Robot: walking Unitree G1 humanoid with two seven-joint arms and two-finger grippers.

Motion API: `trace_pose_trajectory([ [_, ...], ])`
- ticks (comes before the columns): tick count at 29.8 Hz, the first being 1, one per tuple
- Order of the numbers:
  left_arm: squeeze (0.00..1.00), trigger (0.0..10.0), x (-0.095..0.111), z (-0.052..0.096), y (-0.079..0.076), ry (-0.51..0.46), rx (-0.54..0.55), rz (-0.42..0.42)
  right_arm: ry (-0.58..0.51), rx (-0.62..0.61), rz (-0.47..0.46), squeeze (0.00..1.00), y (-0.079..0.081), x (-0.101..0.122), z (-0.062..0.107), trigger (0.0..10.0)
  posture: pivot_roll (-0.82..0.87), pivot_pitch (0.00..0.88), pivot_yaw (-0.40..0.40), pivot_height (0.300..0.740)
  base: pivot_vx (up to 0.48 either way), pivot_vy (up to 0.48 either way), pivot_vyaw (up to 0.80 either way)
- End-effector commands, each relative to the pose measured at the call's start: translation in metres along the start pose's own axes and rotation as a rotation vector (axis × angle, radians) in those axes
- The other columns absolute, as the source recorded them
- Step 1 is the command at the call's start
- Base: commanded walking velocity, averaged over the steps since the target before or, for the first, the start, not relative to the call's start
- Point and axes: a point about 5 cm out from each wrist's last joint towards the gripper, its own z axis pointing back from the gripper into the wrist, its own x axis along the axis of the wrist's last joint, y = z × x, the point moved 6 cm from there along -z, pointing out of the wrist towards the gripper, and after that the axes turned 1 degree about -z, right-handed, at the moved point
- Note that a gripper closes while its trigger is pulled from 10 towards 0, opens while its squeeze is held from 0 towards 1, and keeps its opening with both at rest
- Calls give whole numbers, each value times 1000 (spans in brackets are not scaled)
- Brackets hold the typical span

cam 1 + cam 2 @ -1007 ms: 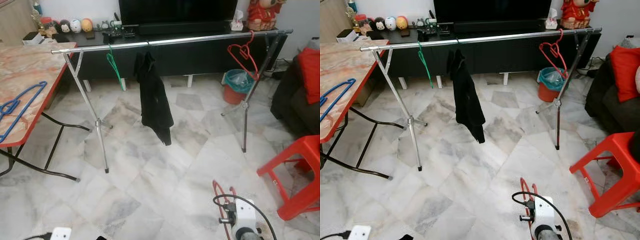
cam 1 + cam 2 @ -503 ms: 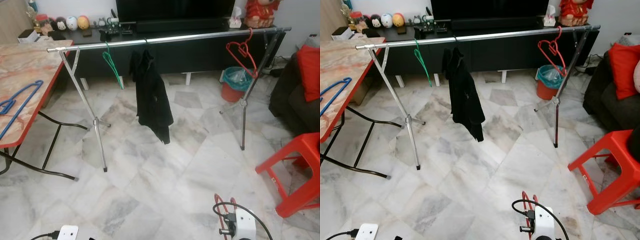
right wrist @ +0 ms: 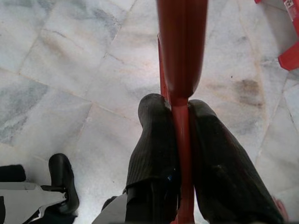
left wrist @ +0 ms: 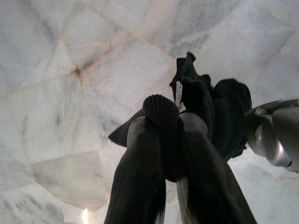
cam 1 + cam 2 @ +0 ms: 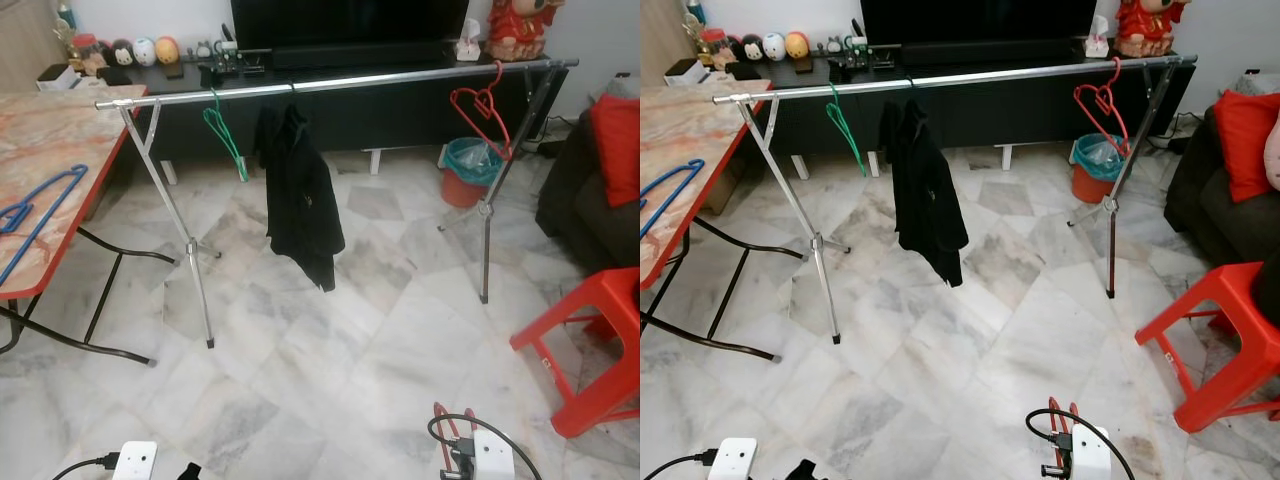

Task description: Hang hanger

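While the rail (image 5: 330, 82) stands across the marble floor (image 5: 330, 360), the right gripper (image 3: 180, 135) hangs low with its jaws clamped on a red hanger (image 3: 181, 60), well short of the rail. The left gripper (image 4: 170, 154) has its jaws closed on a black cloth (image 4: 205, 107). On the rail hang a green hanger (image 5: 225, 130), a black jacket (image 5: 300, 195) and a second red hanger (image 5: 482, 108). A blue hanger (image 5: 35, 215) lies on the surface (image 5: 60, 140) at left.
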Motion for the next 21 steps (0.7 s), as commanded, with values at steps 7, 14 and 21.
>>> trace_pose_trajectory([
  [7, 0, 10000, -2, 1, 4, 0, 11, 16, 28, -14, -23, 0, -4, -7, 1, 10000, 7, 32, 34, 740, 384, 0, 0],
  [14, 0, 10000, -1, 0, 3, 0, 9, 15, 51, -22, -32, 0, -7, -12, 2, 10000, 8, 34, 34, 740, 398, 0, 0],
  [21, 0, 10000, -1, 0, 4, 1, 11, 14, 58, -23, -34, 0, -7, -13, 2, 10000, 8, 34, 34, 740, 407, 0, 0],
])
